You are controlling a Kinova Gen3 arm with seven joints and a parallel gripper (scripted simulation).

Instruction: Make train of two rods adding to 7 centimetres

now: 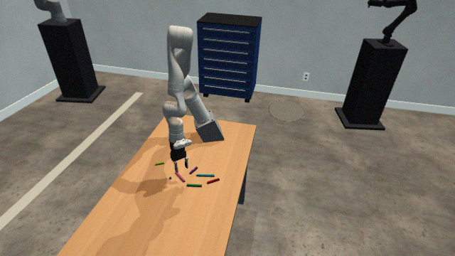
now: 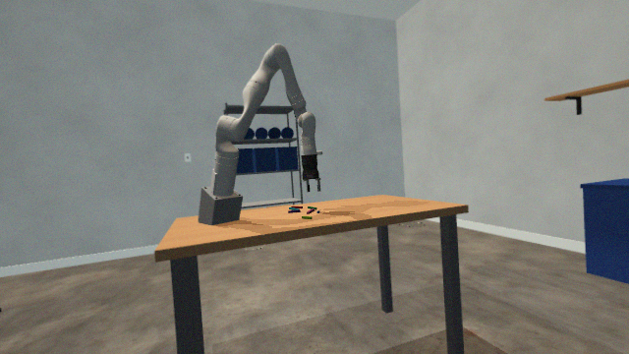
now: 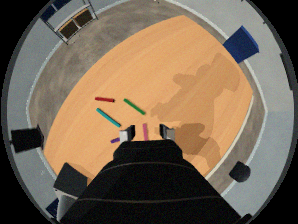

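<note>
My gripper (image 1: 181,169) (image 2: 314,190) (image 3: 147,129) is open and empty, pointing down well above the table. The pink rod (image 1: 180,176) (image 3: 145,131) shows between the fingertips in the wrist view, on the table below. The small blue rod (image 1: 170,178) lies apart, left of the pink one in the top view. The purple rod (image 1: 193,170) (image 3: 115,140) lies right of the pink rod in the top view, partly hidden by a finger in the wrist view. The lime rod (image 1: 159,163) (image 2: 307,217) lies alone at the left. Blue and lime are hidden in the wrist view.
The turquoise rod (image 1: 205,175) (image 3: 108,117), green rod (image 1: 194,185) (image 3: 134,106) and red rod (image 1: 213,180) (image 3: 104,99) lie separately right of the pink rod in the top view. The arm's base (image 1: 210,131) (image 2: 220,207) stands at the table's far end.
</note>
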